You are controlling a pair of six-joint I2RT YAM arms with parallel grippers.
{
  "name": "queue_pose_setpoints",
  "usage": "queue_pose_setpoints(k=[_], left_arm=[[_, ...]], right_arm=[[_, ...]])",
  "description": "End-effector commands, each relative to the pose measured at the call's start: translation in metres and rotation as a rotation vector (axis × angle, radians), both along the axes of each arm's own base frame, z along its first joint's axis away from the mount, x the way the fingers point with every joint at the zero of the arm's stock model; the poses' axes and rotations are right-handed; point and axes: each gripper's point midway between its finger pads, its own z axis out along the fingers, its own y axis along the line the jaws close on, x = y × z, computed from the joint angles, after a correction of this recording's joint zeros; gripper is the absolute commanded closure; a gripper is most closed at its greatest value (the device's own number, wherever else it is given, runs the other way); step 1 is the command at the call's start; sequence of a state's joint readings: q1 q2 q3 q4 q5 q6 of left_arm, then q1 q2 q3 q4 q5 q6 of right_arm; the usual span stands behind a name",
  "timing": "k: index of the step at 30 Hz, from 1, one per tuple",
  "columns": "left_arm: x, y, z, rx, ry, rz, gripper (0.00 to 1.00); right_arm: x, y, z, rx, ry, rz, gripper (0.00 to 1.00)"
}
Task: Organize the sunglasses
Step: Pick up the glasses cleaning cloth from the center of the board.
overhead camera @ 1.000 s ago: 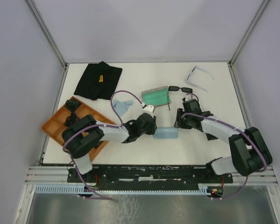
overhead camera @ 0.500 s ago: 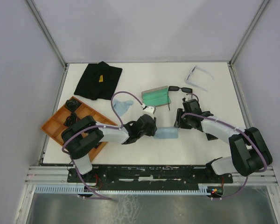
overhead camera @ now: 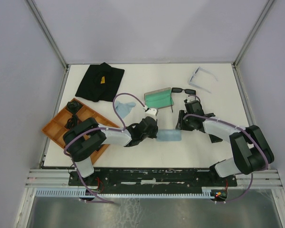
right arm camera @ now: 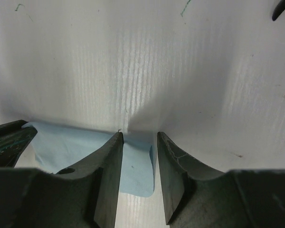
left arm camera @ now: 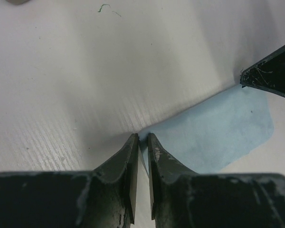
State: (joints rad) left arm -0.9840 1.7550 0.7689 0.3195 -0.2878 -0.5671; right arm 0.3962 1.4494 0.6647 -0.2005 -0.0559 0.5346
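The open green-lined case [overhead camera: 160,99] lay empty, and both pairs of sunglasses sat outside it. The black sunglasses [overhead camera: 183,90] lay just beside its right end. The pale-framed sunglasses [overhead camera: 202,77] lay further right and beyond, well apart from it.

On the case's near side, a flat light blue cloth [overhead camera: 170,136] lay between the two grippers, likely being spread or lifted from both ends for wrapping or lining.

The left gripper [left arm camera: 141,137] had its fingers drawn narrow at the cloth's corner, with only a slit between them. Whether they had it pinched could not be told. The right gripper [right arm camera: 138,135] stood with fingers moderately apart, straddling the cloth's opposite edge and holding nothing.

The cloth's far edge sat well clear of the case, so any lift had room on that side. Bare table [overhead camera: 218,107] lay right of the case and nearer than the pale pair. A second, crumpled blue cloth [overhead camera: 125,107] lay left of the case.
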Motion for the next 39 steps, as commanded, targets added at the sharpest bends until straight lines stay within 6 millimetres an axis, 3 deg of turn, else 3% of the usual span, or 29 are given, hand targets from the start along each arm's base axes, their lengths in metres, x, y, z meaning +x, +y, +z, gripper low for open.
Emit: queue_pose_setpoints(k=[1, 6, 10, 21, 35, 39], left_arm=[[-0.001, -0.002, -0.004, 0.009, 0.006, 0.005, 0.8], [-0.001, -0.003, -0.003, 0.006, 0.007, 0.003, 0.8], [-0.001, -0.003, -0.003, 0.003, 0.008, 0.002, 0.8], [0.0, -0.004, 0.0, 0.001, 0.003, 0.001, 0.77], [0.001, -0.009, 0.0, -0.005, 0.005, -0.01, 0.74], [0.0, -0.011, 0.001, -0.014, 0.003, -0.019, 0.84]], right_arm=[[0.008, 0.005, -0.001, 0.016, -0.001, 0.007, 0.58], [0.003, 0.005, -0.001, 0.016, 0.023, 0.011, 0.59], [-0.002, -0.001, 0.0, -0.008, 0.025, 0.002, 0.52], [-0.008, -0.007, 0.002, -0.03, 0.034, -0.002, 0.51], [-0.009, 0.002, -0.005, 0.006, 0.063, 0.022, 0.68], [-0.008, 0.003, -0.007, 0.007, 0.063, 0.027, 0.76]])
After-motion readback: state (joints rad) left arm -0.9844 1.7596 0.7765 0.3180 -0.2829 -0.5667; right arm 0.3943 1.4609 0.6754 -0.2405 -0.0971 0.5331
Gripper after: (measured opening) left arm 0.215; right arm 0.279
